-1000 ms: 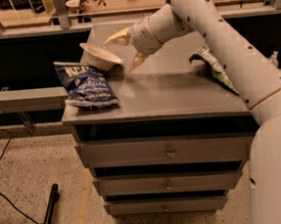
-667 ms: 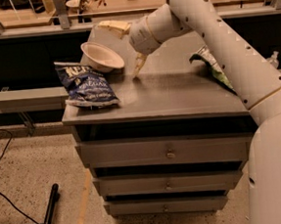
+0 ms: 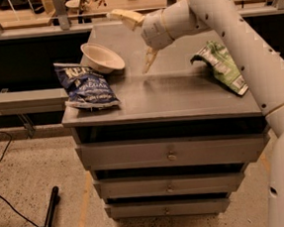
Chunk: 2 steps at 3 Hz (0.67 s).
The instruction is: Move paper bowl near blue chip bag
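Note:
The paper bowl is off-white and sits tilted at the back left of the grey cabinet top, its near edge touching the top of the blue chip bag. The blue bag lies flat at the left front, overhanging the left edge. My gripper is to the right of the bowl and apart from it, open and empty. One finger points up and left, and the other finger points down at the tabletop.
A green and white chip bag lies at the right of the cabinet top, partly under my arm. The cabinet has drawers below. A bench with clutter runs behind. Cables lie on the floor at the left.
The gripper has drawn back to the right. The bowl has settled next to the blue chip bag.

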Available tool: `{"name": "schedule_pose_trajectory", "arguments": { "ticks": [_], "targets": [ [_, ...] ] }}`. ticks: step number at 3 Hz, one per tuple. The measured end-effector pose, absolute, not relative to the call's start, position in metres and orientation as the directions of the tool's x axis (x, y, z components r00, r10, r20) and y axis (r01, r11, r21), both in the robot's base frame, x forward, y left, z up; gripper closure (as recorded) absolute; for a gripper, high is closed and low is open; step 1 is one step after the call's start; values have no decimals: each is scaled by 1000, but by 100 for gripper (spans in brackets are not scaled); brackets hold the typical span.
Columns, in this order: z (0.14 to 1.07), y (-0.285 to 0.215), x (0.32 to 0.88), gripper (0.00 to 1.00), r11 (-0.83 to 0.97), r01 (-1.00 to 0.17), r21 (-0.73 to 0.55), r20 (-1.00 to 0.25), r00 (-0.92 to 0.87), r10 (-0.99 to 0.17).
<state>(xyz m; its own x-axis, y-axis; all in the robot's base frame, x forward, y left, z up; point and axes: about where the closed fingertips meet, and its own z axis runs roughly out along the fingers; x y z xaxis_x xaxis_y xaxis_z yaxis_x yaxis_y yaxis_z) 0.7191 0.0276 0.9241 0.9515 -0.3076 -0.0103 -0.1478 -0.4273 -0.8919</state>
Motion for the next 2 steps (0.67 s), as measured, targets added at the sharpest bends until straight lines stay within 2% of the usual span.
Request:
{"name": "schedule_pose_trajectory", "arguments": {
  "ticks": [1, 2],
  "targets": [
    [959, -17, 713, 0, -334, -117, -935, 16, 929, -370],
    [959, -16, 713, 0, -334, -117, -935, 16, 929, -370]
  ]
}}
